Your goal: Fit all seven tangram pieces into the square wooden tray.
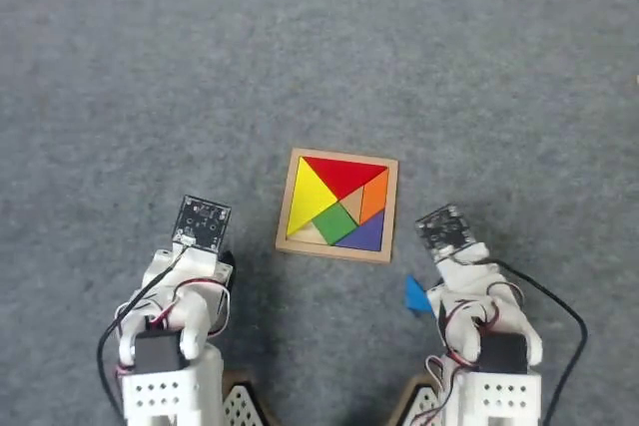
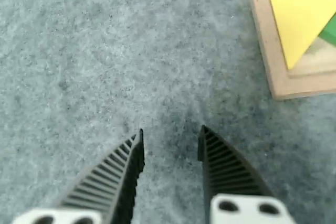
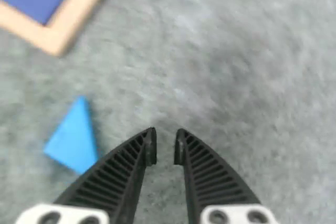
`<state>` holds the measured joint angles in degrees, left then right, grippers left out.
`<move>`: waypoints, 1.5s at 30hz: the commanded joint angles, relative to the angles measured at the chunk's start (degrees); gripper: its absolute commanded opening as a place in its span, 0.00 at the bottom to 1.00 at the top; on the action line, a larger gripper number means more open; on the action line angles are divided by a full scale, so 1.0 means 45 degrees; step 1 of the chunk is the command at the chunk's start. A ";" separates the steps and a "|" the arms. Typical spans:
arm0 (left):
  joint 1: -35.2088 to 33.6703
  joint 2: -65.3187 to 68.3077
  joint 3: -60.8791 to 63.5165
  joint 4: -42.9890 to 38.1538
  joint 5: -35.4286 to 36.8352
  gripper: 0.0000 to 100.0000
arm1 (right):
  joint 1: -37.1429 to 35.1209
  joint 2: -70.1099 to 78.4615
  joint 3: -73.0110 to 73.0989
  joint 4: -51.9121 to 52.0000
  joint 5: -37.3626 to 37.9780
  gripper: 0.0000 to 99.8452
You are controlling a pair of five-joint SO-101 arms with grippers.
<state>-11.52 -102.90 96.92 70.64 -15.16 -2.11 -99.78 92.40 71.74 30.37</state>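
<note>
Tray (image 1: 334, 250) mid-tabletop (image 1: 150, 97), square, pale wood rim, lying flat on the grey felt-like surface. Inside, packed edge to edge:
- red triangle (image 1: 342, 175) along the far side
- yellow triangle (image 1: 308, 197) along the side nearer the left arm
- orange piece (image 1: 374, 197) against the side nearer the right arm
- green square (image 1: 334, 223) near the centre
- purple-blue triangle (image 1: 364, 233) in the near corner on the right arm's side

Two pale patches as well: central pale patch (image 1: 351, 209) and corner pale patch (image 1: 308, 234) below the yellow. Bare slot or unpainted piece, cannot tell.

Outside the tray: blue triangle (image 1: 415, 294), small, light blue, flat on the tabletop, near the tray's near corner on the right arm's side.

Right pincer (image 3: 164, 132): released only a crack, thin gap at the tips, gripping nothing. Blue triangle just beside one finger, outside the gap, between pincer and tray corner.

Left pincer (image 2: 171, 132): released partway, empty, over bare tabletop, near the tray's corner below the yellow triangle, well apart from the blue triangle.
</note>
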 commanded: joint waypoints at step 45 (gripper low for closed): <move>-0.0469 0.0020 -0.0088 -0.0195 -0.0234 0.17 | -0.3741 1.9663 -0.7912 -0.2256 -0.1895 0.14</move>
<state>-13.36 -102.90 96.92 70.64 -15.69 -20.75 -14.15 56.62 61.89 21.14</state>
